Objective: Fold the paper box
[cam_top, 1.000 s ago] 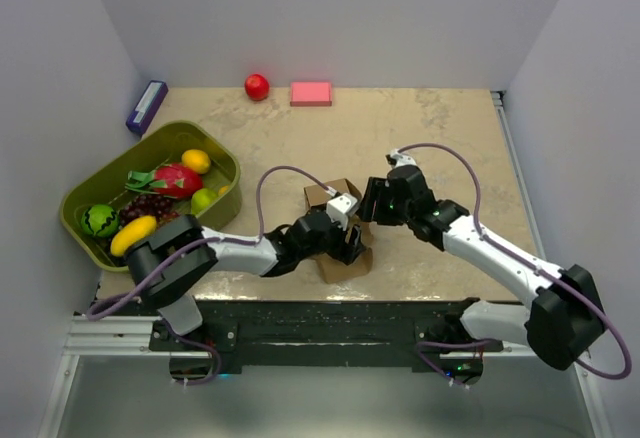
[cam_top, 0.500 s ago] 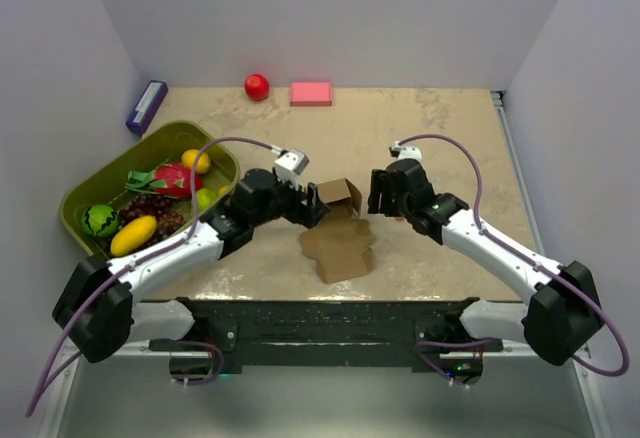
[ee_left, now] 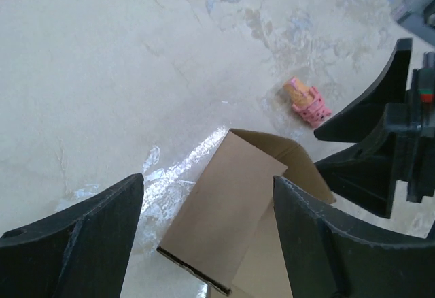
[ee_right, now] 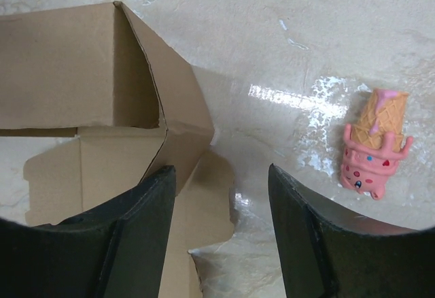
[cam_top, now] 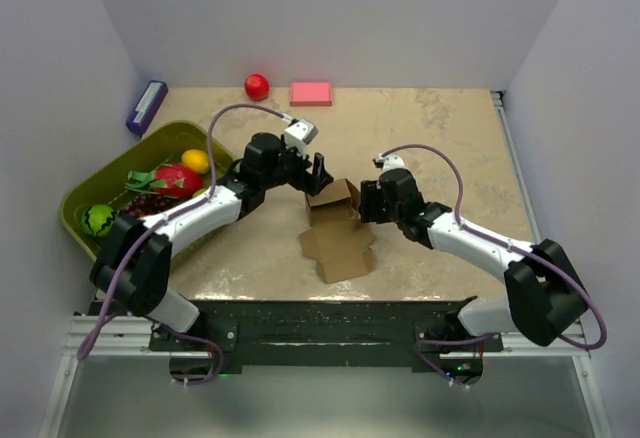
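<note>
Brown paper box (cam_top: 337,223) partly raised, left claw (cam_top: 318,173) spread beside it, right claw (cam_top: 362,202) spread too

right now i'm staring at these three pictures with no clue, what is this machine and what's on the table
Two robot arms sit at a table's near edge, each with a two-finger gripper. The wide picture is from a fixed camera above and behind them; the close-ups come from cameras on each wrist, so the dark shapes are that arm's own fingers. Between the left gripper and the right gripper lies the brown paper box, part standing up, part flat. Both are open, holding nothing. Also: a green basket of fruit, a red ball, a pink block, a purple box, an ice cream toy.
</note>
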Robot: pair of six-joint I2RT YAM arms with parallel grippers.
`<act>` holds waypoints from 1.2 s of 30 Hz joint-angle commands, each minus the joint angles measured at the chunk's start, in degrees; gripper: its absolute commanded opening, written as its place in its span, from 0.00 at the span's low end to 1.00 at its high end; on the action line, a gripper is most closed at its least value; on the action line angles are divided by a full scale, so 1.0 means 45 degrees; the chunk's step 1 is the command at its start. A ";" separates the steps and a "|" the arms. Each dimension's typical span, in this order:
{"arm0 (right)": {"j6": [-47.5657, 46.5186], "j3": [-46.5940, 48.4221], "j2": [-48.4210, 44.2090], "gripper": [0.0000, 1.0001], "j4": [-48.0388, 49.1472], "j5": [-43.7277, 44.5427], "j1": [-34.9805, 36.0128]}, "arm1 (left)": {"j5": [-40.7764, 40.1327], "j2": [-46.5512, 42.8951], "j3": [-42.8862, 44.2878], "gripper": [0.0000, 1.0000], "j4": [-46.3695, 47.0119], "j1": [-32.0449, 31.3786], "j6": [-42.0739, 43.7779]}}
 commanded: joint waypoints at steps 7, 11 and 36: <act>-0.0866 -0.0359 0.0741 0.60 0.2350 -0.0237 -0.0006 | 0.2579 0.2445 0.0536 0.82 0.2698 0.0399 0.1483; -0.0924 -0.0397 0.1093 0.60 0.2837 -0.0255 0.0013 | 0.3633 0.3149 0.0536 0.81 0.3596 0.0633 0.1054; -0.1491 -0.2213 0.1407 0.60 0.7681 -0.1818 -0.0006 | 0.5939 0.4673 0.0829 0.47 0.4282 0.1278 0.0624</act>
